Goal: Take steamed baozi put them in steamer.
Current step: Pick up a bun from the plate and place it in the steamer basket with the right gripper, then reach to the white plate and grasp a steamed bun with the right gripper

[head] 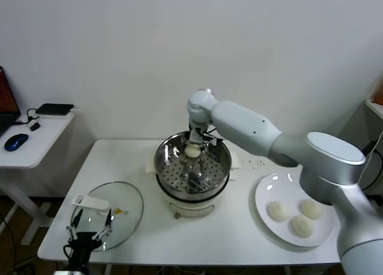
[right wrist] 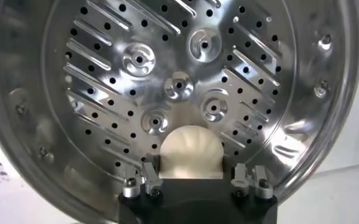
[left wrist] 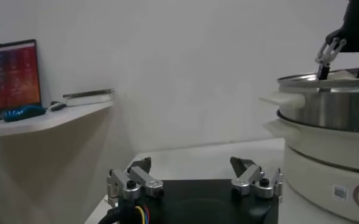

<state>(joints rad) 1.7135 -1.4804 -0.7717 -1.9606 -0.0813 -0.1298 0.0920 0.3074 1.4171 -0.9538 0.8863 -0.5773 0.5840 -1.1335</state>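
The right claw (right wrist: 191,182) releases one baozi (right wrist: 190,152) onto the perforated tray of the steamer (head: 164,161), near the table's back edge. Three more baozi (head: 293,217) wait on the plate (head: 263,194) by the right edge. Soft and light, they likely need a gentle side hold; the left claw (left wrist: 194,181) idles open at the front-left corner.

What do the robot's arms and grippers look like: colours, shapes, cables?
The right arm has smooth, rounded white shells with silver-grey joint caps. The right gripper has a black body with small silver metal finger mounts and screws. The left gripper is also black, with silver metal fingers; red, yellow and blue wires show at its base.
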